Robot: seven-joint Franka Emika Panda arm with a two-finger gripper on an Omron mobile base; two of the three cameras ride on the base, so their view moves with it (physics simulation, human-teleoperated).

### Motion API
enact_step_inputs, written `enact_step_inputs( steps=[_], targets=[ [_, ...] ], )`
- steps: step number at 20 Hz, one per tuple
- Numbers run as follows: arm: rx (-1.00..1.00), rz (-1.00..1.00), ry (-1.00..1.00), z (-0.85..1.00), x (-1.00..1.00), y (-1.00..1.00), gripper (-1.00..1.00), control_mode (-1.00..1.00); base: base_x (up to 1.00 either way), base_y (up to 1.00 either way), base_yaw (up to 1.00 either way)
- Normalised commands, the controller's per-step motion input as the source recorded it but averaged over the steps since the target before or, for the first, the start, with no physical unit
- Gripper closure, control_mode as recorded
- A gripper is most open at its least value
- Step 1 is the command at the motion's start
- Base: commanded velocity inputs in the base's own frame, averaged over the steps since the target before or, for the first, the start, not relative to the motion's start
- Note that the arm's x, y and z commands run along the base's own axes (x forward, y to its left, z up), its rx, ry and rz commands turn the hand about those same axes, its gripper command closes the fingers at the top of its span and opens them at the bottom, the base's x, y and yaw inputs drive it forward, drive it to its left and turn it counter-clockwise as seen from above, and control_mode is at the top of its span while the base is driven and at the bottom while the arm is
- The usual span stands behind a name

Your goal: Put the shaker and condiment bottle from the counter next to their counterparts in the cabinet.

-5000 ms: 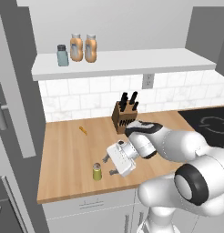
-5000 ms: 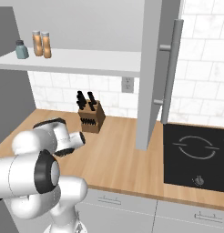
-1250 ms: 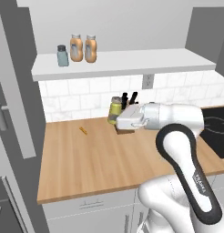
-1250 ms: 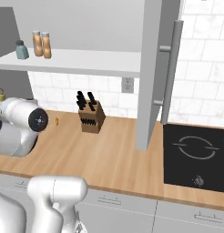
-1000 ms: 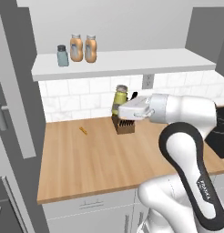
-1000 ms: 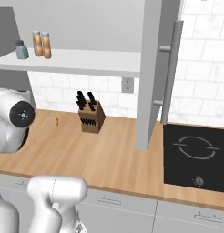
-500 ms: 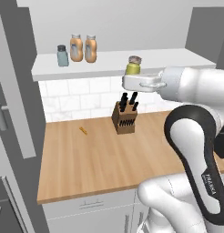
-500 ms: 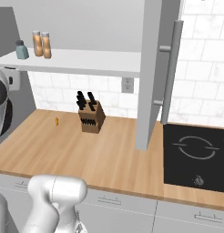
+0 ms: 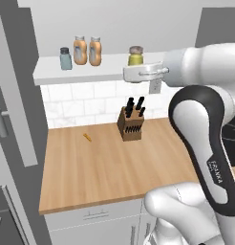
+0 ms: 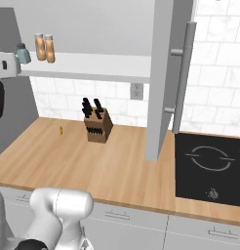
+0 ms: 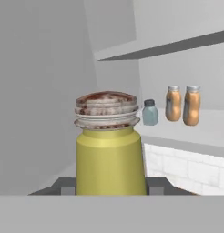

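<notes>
My gripper (image 9: 136, 66) is shut on the base of the yellow-green shaker (image 9: 135, 55), holding it upright just over the front edge of the cabinet's white shelf board (image 9: 95, 72), right of the other jars. In the hand view the shaker (image 11: 110, 154) stands between my dark fingertips (image 11: 63, 185). On the shelf to the left stand the blue-grey shaker (image 9: 65, 58) and two alike orange condiment bottles (image 9: 80, 50) (image 9: 95, 51), side by side. They also show across the shelf as the blue-grey shaker (image 11: 150, 112) and the bottles (image 11: 173, 103) (image 11: 192, 105).
A knife block (image 9: 130, 123) stands at the back of the wooden counter (image 9: 105, 167), with a small orange item (image 9: 87, 137) to its left. An open grey cabinet door (image 10: 163, 73) hangs right of the shelf, above the counter beside the black cooktop (image 10: 210, 166).
My gripper has lifted the shaker from the knife block's height up to the cabinet shelf. The arm has swung up and to the right with it.
</notes>
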Motion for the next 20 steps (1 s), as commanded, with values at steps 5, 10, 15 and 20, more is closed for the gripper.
enact_step_inputs(
  steps=[5, 10, 15, 20],
  targets=[
    [-0.05, 0.00, -0.01, 0.17, 0.53, -0.13, 1.00, -1.00, 0.00, 0.00, 0.00],
    [-0.02, 0.01, -0.04, -0.05, 0.15, -0.03, 1.00, -1.00, 0.00, 0.00, 0.00],
    [-0.04, 0.01, -0.13, -0.32, 0.31, -0.01, 1.00, -1.00, 0.00, 0.00, 0.00],
    [-0.03, 0.00, -0.13, -0.15, 0.43, -0.02, 1.00, -1.00, 0.00, 0.00, 0.00]
  ],
)
